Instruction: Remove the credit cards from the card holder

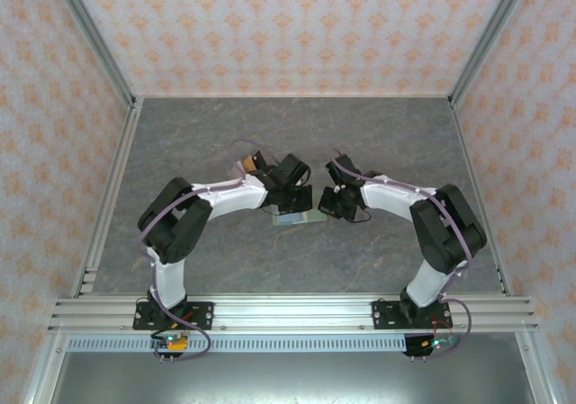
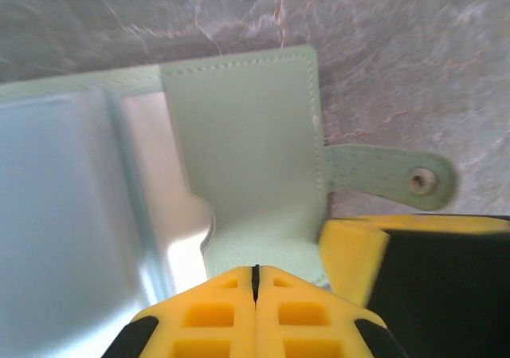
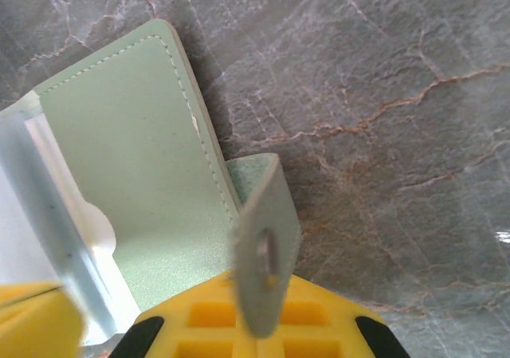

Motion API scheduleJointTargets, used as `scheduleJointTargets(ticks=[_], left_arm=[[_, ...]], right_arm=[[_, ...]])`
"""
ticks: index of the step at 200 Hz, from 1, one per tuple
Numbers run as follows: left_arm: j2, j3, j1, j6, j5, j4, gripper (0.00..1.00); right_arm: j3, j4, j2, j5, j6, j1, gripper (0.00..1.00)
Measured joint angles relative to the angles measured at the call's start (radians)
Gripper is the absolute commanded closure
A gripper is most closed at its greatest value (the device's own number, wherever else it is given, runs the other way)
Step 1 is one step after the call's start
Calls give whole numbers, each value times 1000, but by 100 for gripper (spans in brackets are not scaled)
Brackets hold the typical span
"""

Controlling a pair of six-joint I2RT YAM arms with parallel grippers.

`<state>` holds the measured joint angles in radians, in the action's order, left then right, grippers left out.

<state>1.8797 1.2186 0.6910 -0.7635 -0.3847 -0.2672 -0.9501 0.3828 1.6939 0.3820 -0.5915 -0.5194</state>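
The sage-green card holder (image 2: pixel 247 151) lies open on the grey table (image 1: pixel 378 143), and in the top view it shows as a small pale patch (image 1: pixel 294 218) between the two wrists. My left gripper (image 2: pixel 256 272) is shut, its yellow tips resting on the near edge of the green pocket panel. My right gripper (image 3: pixel 256 298) is shut on the holder's side tab (image 3: pixel 263 246), which stands bent upward with its snap showing. A pale glossy sheet (image 2: pixel 155 175) sits left of the pocket; I cannot tell whether it is a whitish card or a sleeve. The golden-brown card is hidden.
Patterned walls and metal rails (image 1: pixel 99 206) close in the table on three sides. A finger of the right gripper (image 2: pixel 355 250) stands close beside my left fingertips. Bare marbled surface lies beyond the holder.
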Motion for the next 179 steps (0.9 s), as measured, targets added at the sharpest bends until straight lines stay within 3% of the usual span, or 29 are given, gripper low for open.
scheduleJointTargets(ticks=[28,44,85,179], left_arm=[[-101,-27,-29,-14,53,-42,60],[-135,-48,-44,-23,82,-66,50],[-141,-87,-52,-29,132,-138,47],[-80,-94,-52,-28,120,-141,45]], right_arm=[[0,-8,13,-7,-3,0,95],[0,-8,14,-8,-3,0,95],[0,-9,16,-8,-3,0,95],[-2,-8,20,-8,-3,0,95]])
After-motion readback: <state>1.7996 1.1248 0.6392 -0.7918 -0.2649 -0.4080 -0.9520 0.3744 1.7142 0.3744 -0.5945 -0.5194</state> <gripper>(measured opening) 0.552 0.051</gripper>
